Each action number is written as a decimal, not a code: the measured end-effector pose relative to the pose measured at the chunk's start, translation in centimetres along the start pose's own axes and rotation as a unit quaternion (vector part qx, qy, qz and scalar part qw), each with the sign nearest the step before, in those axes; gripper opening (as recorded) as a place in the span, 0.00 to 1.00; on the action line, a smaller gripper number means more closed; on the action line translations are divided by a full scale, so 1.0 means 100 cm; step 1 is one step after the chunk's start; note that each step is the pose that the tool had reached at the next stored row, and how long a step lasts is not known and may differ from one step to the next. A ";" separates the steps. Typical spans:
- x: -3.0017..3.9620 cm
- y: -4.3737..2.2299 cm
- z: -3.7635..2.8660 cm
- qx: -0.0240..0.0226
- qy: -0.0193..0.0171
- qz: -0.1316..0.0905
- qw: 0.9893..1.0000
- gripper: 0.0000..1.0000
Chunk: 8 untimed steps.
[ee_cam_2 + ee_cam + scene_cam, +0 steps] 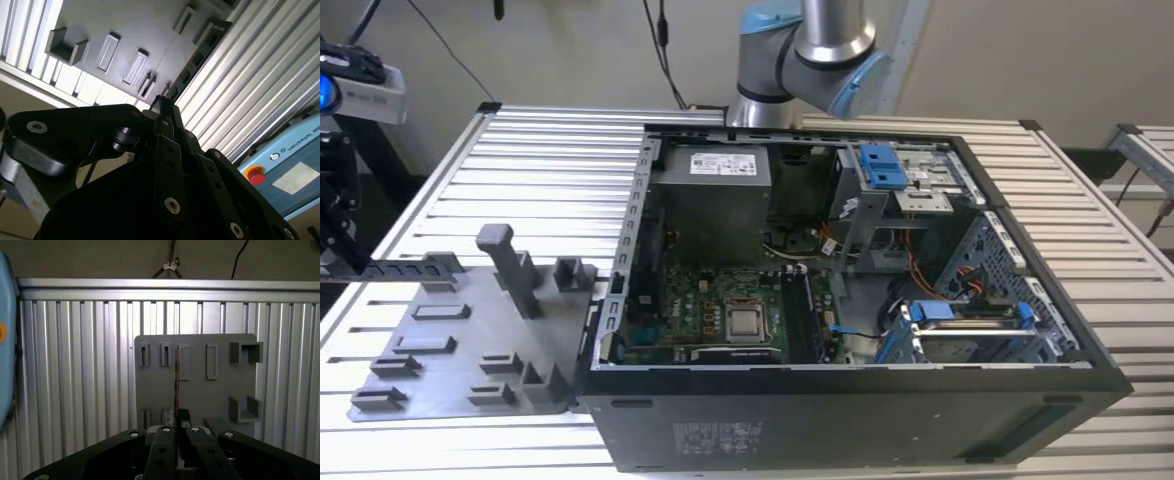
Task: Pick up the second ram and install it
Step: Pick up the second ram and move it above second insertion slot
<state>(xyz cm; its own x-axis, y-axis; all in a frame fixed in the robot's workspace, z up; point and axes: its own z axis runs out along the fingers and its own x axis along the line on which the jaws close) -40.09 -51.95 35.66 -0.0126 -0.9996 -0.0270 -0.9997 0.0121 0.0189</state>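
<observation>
**Item:** the second ram [176, 385], a dark, slim bar seen edge-on in the first wrist view.

**Location:** it is held in the hand [179, 428] and stands out lengthwise from it over the grey tray [220, 395]. Its line crosses a row of narrow slots in the tray. Whether its far end clears the tray cannot be told.

**State of hand:** the fingers [162, 445] are drawn together on the near end of the bar, one on each flat face. This hold is judged to stop so thin a stick from twisting and to leave most of its length free.

**Tray** [447, 345]: grey plastic, lying on the slatted counter [547, 150] just beside the case, on the exterior view's left. It carries upright posts and slotted holders. The holders are judged to keep sticks on edge so that a hand can close on their faces.

**Computer case** [854, 420]: it lies on the counter with its open side up, so the motherboard [707, 300] faces the arm [807, 45]. Long dark memory slots [807, 315] run beside the processor socket [747, 322], on the exterior view's right. Whether any slot is filled cannot be told.

**Progress:** pick-up is judged done; the stick is not yet at the case
</observation>
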 end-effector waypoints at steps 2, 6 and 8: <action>0.0000 0.0000 -0.0014 0.000 0.000 0.000 1.000 0.14; -0.0004 0.0002 -0.0121 0.000 0.000 0.000 1.000 0.14; -0.0005 0.0004 -0.0179 0.000 0.000 0.000 1.000 0.14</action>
<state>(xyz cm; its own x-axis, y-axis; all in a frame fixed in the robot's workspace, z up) -40.09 -51.95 37.46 -0.0128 -0.9996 -0.0268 -0.9997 0.0123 0.0191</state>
